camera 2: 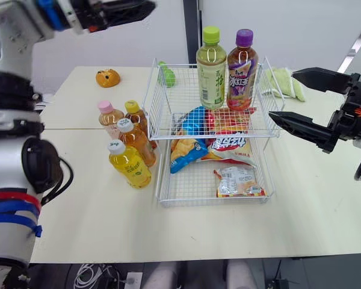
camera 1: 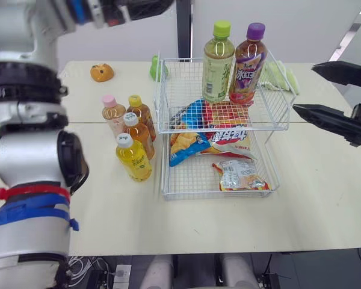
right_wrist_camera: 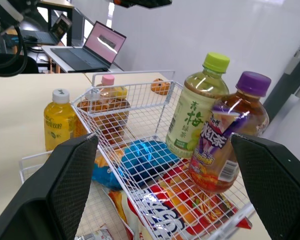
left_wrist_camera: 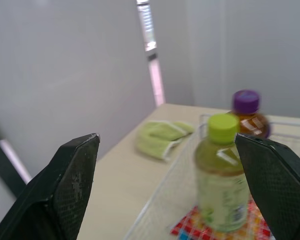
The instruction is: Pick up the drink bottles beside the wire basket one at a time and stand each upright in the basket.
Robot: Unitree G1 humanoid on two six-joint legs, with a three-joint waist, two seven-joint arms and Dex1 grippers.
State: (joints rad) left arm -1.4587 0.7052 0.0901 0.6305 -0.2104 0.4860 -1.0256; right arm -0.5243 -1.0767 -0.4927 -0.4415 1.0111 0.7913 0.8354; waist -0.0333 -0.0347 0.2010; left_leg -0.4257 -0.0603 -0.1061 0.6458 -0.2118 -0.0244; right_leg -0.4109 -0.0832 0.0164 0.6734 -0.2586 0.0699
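Bottles done: 2, the green-cap bottle point(camera 1: 218, 60) and purple-cap bottle point(camera 1: 248, 63), upright in the basket point(camera 1: 275, 108). 4 bottles point(camera 1: 133, 158) wait on the table point(camera 1: 313, 198) just left of it. My left jaws, raised high, and right jaws, beside the basket, gape wide, empty.

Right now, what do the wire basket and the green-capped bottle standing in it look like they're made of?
Wire basket: thin white rods in an open grid, probably coated metal; the coating looks smooth. Green-capped bottle: clear glossy plastic, since pale liquid shows through it, with a printed film label; its lime top looks like opaque plastic.
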